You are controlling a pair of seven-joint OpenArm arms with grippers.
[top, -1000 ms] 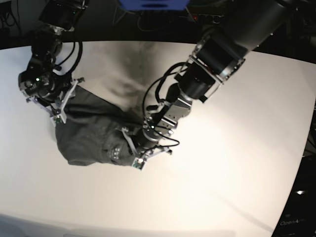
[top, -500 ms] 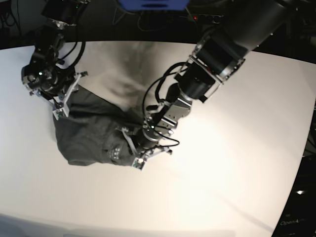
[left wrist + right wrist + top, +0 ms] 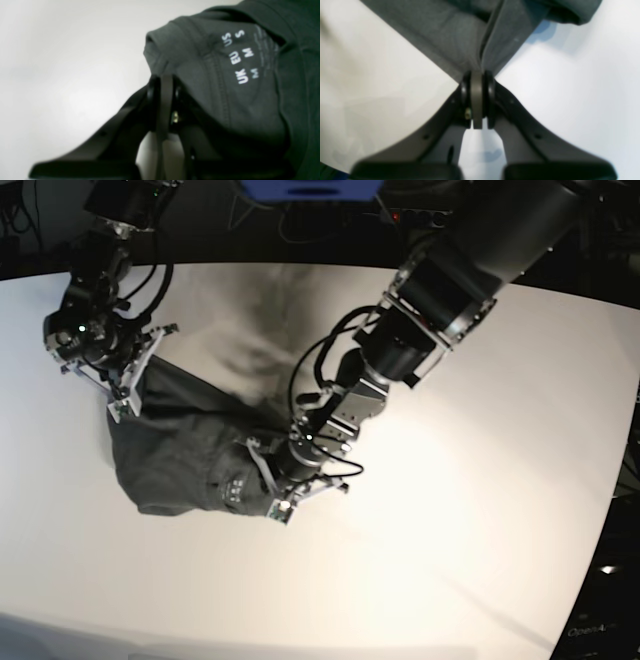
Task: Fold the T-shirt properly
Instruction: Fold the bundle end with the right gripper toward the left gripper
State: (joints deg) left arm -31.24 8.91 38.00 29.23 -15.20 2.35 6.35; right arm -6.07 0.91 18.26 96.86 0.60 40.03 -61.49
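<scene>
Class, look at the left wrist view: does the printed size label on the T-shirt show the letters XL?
No: the white print on the T-shirt reads UK, EU and US beside M, M and S.

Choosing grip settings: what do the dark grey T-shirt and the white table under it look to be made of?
The dark grey T-shirt: soft matte knit, probably cotton, judging by its stitched seams, limp folds and white printed size lettering. The white table: smooth and hard, with a slight sheen where light glares; laminate or painted board, which one cannot be told.
</scene>
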